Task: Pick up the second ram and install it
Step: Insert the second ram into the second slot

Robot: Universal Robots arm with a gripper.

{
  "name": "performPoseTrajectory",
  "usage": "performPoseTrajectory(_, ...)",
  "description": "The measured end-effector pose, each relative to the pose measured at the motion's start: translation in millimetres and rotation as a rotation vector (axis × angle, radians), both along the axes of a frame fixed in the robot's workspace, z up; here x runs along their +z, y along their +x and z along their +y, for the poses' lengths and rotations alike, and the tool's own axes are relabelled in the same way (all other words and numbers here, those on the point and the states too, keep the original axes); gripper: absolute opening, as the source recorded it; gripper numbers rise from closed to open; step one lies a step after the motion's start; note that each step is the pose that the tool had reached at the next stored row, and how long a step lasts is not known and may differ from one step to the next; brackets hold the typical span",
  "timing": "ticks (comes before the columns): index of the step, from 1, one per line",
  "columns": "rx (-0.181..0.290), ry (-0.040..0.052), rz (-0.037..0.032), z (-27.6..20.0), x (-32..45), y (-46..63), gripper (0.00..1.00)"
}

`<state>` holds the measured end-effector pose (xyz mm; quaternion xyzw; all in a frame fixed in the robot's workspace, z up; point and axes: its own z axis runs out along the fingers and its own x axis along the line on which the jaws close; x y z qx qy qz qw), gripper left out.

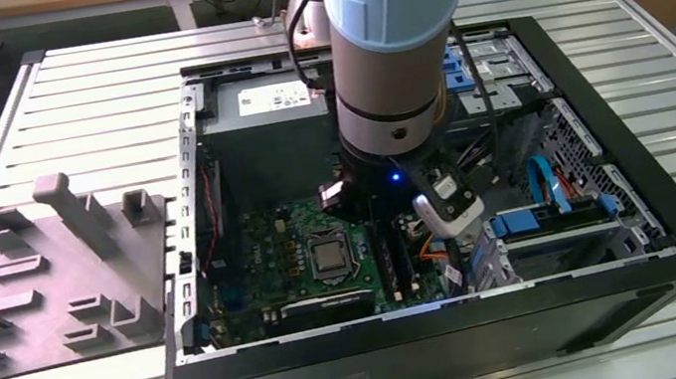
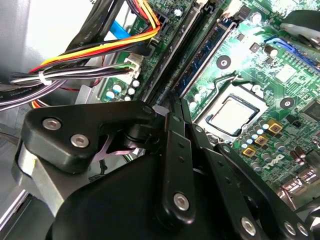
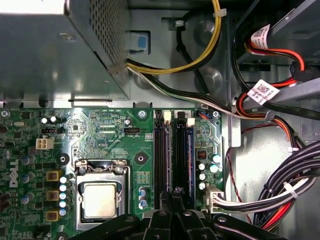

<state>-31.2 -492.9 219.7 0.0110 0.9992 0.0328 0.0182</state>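
My gripper (image 1: 374,216) reaches down into the open computer case (image 1: 604,170), over the large green motherboard (image 3: 100,130). In both wrist views its black fingers (image 3: 168,200) are drawn close together at about mid-length of the two memory slots. The second ram (image 2: 202,57), a narrow blue-green strip, stands on edge in the slot (image 3: 184,150) and runs away from my fingertips (image 2: 172,107) toward a white latch (image 2: 231,20). My gripper (image 2: 177,100) is shut on it, and the pads hide the part they hold. The slot beside it (image 3: 162,150) looks dark.
The processor socket (image 3: 100,197) lies close beside the slots. Bundled cables (image 3: 280,190) and a white connector (image 3: 212,197) crowd the other side. The grey power-supply box (image 3: 60,45) sits beyond the slots' far end. Outside the case, at the exterior view's left, lies the grey tray (image 1: 57,282).
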Motion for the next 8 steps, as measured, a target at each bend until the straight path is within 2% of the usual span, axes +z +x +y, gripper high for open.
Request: performPoseTrajectory(8, 0.0, -0.0007, 0.0001, 0.1, -3.0, -0.7, 0.11)
